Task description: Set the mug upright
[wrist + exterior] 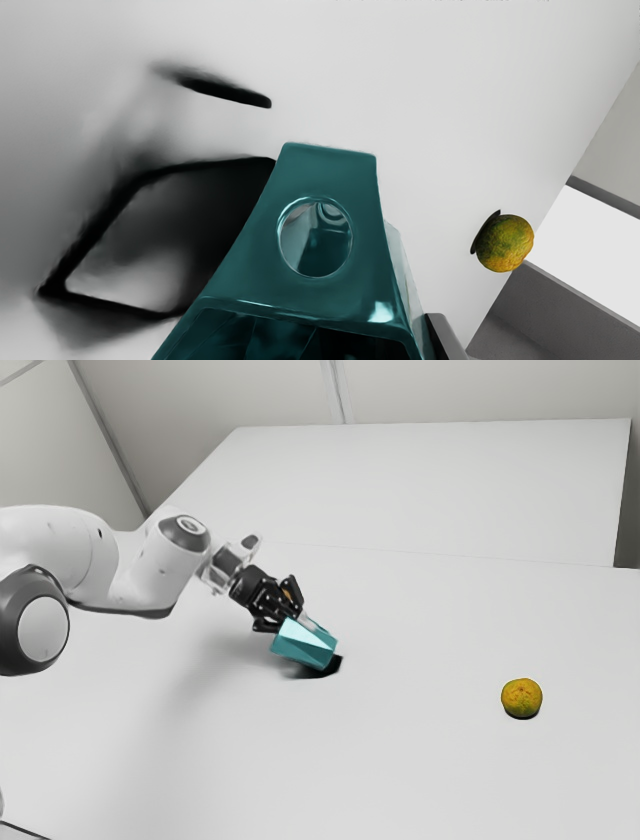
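1. Pale surface (420,770) runs across the frame, with the orange (522,698) at lower right of the exterior view.
2. Near that view's centre, the mug (305,644) hangs tilted off my hand (288,623), which looks closed on it.
3. Its long axis slants down and away from the hand toward the lower right, mouth end nearest me, base beyond.
4. I judge that righting it means swinging that base under the mouth until the axis stands vertical.

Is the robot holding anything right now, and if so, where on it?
Apparently yes: the fingers seem to grip the glossy teal faceted mug by its outer walls, near the open end.
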`<move>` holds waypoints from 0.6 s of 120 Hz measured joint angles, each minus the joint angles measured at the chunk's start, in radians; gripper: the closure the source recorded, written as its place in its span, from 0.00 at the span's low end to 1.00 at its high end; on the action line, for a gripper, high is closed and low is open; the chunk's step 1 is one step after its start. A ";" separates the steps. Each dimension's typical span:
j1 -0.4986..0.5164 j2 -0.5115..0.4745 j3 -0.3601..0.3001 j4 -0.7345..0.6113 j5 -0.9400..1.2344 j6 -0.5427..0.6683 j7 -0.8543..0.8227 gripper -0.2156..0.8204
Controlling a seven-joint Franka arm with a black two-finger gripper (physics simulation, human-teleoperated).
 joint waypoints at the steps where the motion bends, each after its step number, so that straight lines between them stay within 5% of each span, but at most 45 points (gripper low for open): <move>1: -0.001 -0.001 0.000 0.001 0.001 0.000 0.000 0.92; 25: -0.015 -0.031 0.000 0.016 0.087 0.013 -0.006 0.94; 72: -0.054 -0.180 -0.048 0.027 0.635 0.073 -0.061 0.95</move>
